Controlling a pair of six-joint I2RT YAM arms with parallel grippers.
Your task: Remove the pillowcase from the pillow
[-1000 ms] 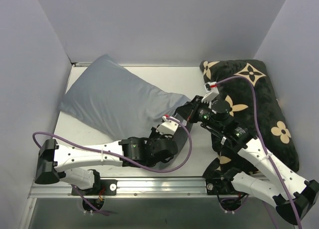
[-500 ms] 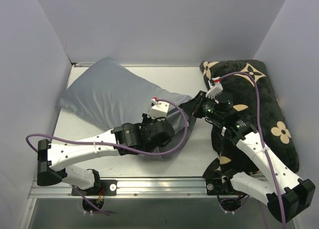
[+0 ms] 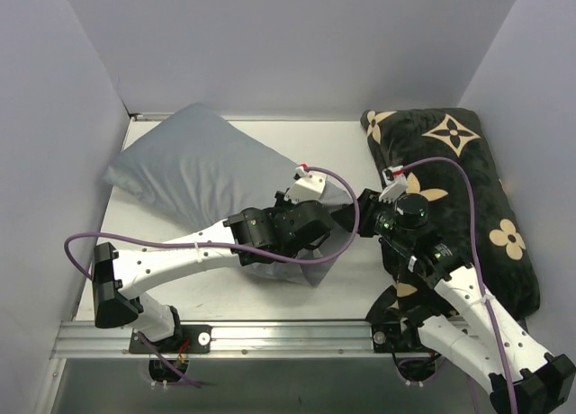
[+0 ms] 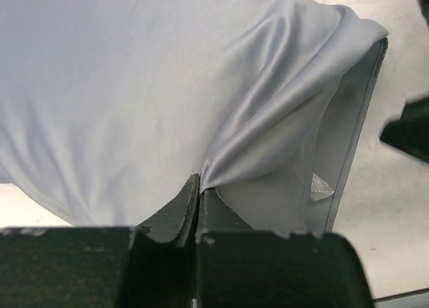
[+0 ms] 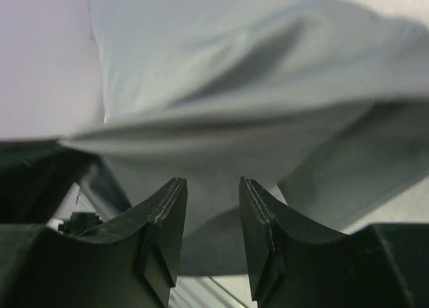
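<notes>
- The grey pillowcase (image 3: pixel 193 171) lies on the left of the table (image 3: pixel 333 139). A small white label (image 4: pixel 268 214) peeks out at its open end.
- The left gripper (image 4: pixel 200 191) is pinched tight on the pillowcase edge.
- The right gripper (image 5: pixel 212 184) is partly open, holds nothing and is near that end.
- It would be best if the right one grabs the pillow and the left pulls slowly.

Soft even light; pillowcase (image 5: pixel 255 73) blurred in right wrist view
</notes>
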